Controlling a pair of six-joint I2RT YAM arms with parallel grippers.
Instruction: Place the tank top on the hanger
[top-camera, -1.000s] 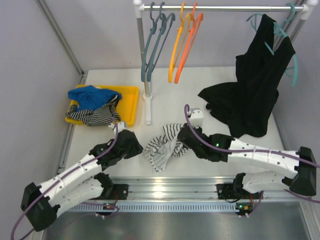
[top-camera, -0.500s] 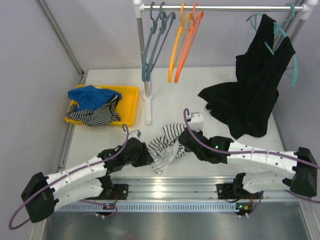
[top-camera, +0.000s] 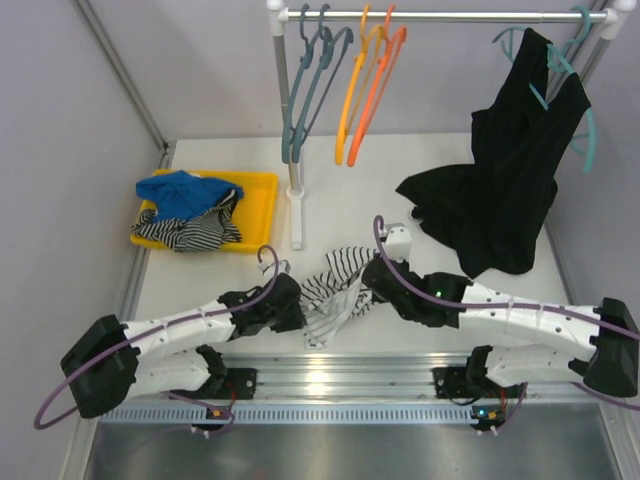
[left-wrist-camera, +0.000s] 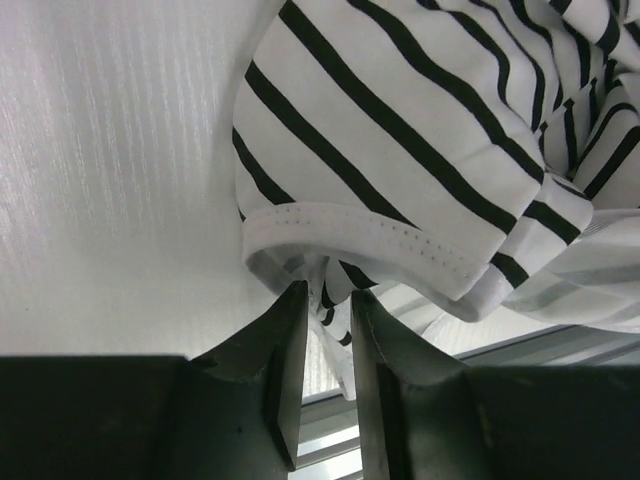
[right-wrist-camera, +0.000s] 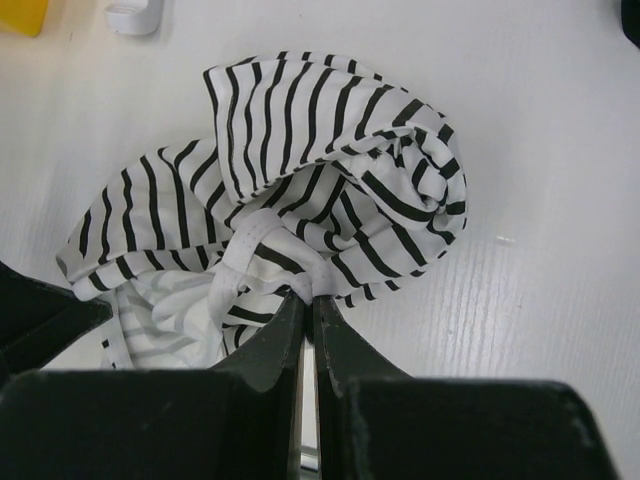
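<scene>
My left claw (left-wrist-camera: 322, 300) had slid in and was closing on the tank top's (left-wrist-camera: 400, 150) hem; right claw (right-wrist-camera: 306, 305) already gripped — almost ready to lift.

White table (top-camera: 340, 195), contents

Yellow tray (top-camera: 262, 212) lay toward the left edge; crumpled tank top (top-camera: 335, 285) near the front edge; rack base (top-camera: 296, 215) centre.

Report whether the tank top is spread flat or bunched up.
Bunched up. The tank top lies crumpled in overlapping folds on the table, stripes running in several directions; right pincer pinches one edge.
</scene>
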